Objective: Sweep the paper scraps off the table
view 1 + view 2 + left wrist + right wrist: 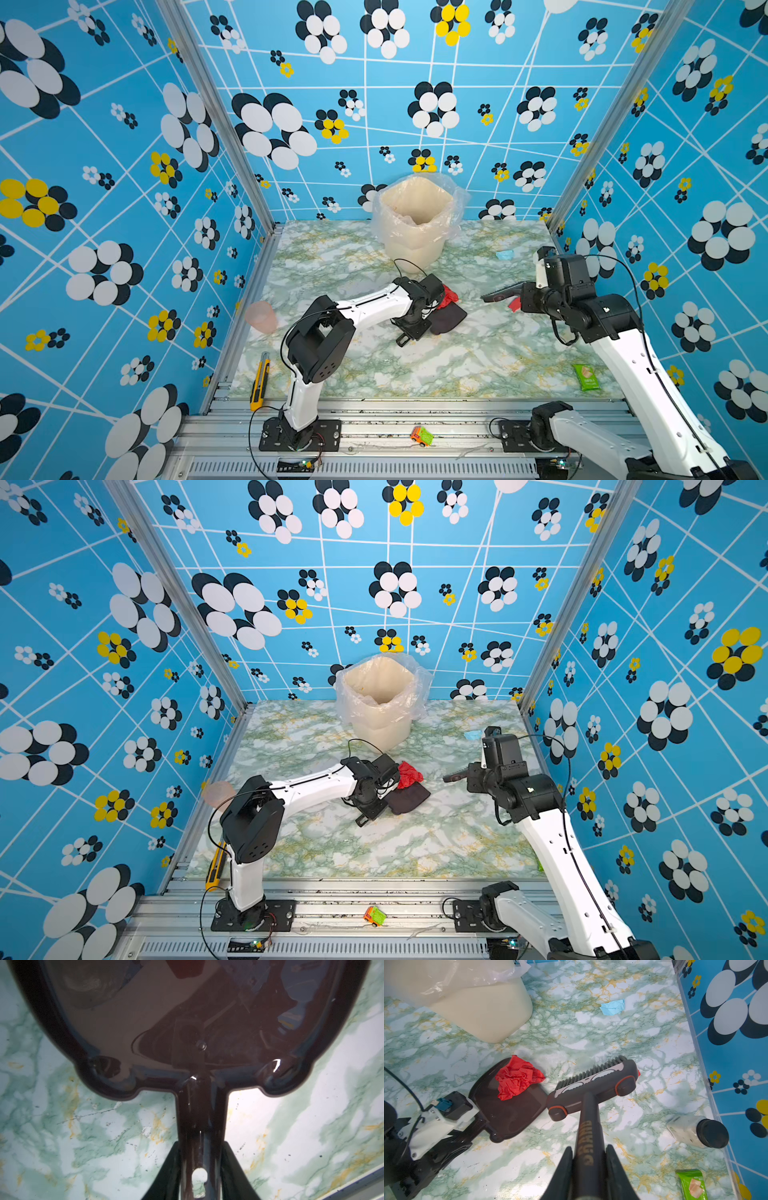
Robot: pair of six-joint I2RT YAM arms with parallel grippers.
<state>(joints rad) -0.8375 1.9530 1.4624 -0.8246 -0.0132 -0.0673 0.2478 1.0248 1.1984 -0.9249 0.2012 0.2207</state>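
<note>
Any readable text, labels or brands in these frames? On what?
Brush handle: gold lettering, sideways in the right wrist view and blurred; not readable.
Green packet: print too blurred to read.
Jar: label too small to read.
No other text seen.

Clad alike in white moulded shells along the links of left arm (370, 305) and right arm (636, 365), with blocky black housings at every joint. Bolted onto black base plates (328, 434) with silver screws. Dotted with small vent holes on one black housing (328, 368). Trailed by thin black cables (411, 1089). Fitted with a white bracket (431, 1124) and blue plug (444, 1104). Ending, on right gripper (588, 1147), in black wedge-shaped fingers (564, 1169).
</note>
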